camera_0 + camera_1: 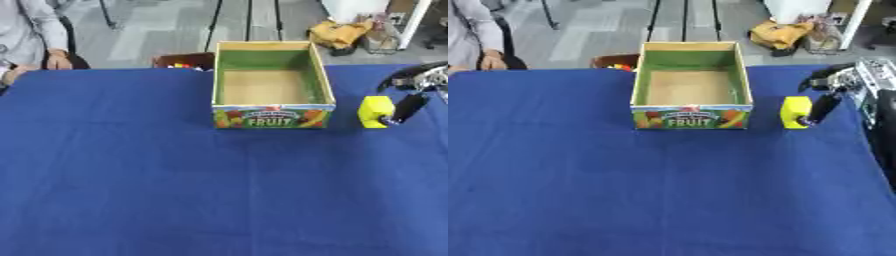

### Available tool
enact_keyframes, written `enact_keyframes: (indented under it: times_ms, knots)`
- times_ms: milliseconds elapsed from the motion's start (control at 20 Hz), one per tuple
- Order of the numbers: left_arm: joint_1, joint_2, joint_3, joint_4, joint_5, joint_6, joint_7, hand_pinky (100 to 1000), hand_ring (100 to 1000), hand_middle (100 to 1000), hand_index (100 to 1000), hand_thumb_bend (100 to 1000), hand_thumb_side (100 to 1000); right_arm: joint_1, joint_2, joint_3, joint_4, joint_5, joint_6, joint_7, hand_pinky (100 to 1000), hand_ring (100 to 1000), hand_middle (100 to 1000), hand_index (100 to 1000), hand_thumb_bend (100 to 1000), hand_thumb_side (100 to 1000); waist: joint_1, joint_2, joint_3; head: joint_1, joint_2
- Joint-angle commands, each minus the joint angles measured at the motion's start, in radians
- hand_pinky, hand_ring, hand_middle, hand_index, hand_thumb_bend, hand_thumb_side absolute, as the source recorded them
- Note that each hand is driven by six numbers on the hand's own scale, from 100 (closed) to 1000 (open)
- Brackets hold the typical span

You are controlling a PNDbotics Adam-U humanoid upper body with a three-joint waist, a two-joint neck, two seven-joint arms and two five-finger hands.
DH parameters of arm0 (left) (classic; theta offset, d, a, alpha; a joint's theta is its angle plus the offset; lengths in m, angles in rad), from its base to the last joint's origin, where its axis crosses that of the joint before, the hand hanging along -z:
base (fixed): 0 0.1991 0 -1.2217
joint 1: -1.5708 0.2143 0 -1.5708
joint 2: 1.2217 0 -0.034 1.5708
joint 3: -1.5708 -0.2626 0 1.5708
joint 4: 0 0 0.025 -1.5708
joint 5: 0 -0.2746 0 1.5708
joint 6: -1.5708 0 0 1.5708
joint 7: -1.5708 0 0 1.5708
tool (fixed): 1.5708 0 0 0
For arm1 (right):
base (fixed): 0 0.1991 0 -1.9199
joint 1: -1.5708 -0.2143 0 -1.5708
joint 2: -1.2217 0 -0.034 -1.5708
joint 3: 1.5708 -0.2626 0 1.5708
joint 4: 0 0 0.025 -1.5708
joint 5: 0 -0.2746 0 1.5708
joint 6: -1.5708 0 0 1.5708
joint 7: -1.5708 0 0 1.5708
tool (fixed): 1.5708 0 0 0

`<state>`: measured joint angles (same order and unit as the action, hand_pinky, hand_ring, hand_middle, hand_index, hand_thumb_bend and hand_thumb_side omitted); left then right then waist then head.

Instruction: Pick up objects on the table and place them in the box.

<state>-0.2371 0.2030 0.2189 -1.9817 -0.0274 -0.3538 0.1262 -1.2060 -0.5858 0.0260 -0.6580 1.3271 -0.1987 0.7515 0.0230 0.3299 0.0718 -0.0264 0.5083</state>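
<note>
An open cardboard box (273, 116) with a green inner lining and "FRUIT" printed on its front stands at the back middle of the blue table (175, 190); I see nothing inside it. Just right of the box, a yellow block (374, 111) rests on the cloth. My right hand (843, 79) comes in from the right edge. One straight dark finger (408, 107) lies against the block's right side, and the rest of the hand is raised above and behind it. The left hand shows in neither view.
Behind the box's left corner sits a dark container (184, 61) with small coloured things in it. The table's right edge (875, 150) runs close to the block. Wide blue cloth lies in front of the box.
</note>
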Motion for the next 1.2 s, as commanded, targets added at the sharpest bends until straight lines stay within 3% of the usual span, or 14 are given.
enact_keyframes:
  times_ms: [50, 550, 900, 1200]
  knots:
    - [-0.009, 0.011, -0.002, -0.018, -0.004, -0.001, -0.004, 570, 607, 712, 931, 100, 972, -0.029, -0.024, 0.001, 0.001, 0.009, -0.002, -0.001, 992, 1000, 1000, 1000, 212, 431, -0.001, -0.016, 0.002, -0.002, -0.01]
    - [-0.009, 0.008, -0.004, -0.018, -0.007, 0.0, -0.008, 569, 604, 712, 931, 100, 972, -0.06, 0.001, -0.002, 0.065, 0.045, 0.004, 0.01, 986, 993, 990, 1000, 139, 421, -0.003, -0.007, 0.007, -0.01, -0.019]
    - [-0.009, 0.008, -0.005, -0.018, -0.009, 0.007, -0.008, 569, 601, 712, 931, 100, 971, -0.077, 0.014, -0.001, 0.061, 0.046, -0.013, -0.009, 969, 975, 948, 1000, 170, 428, -0.006, -0.005, 0.009, -0.011, -0.016]
    - [-0.009, 0.008, -0.005, -0.018, -0.009, 0.01, -0.008, 568, 600, 711, 929, 100, 968, -0.083, 0.022, 0.005, 0.066, 0.057, -0.019, -0.027, 938, 938, 853, 846, 159, 414, -0.008, -0.006, 0.01, -0.014, -0.018]
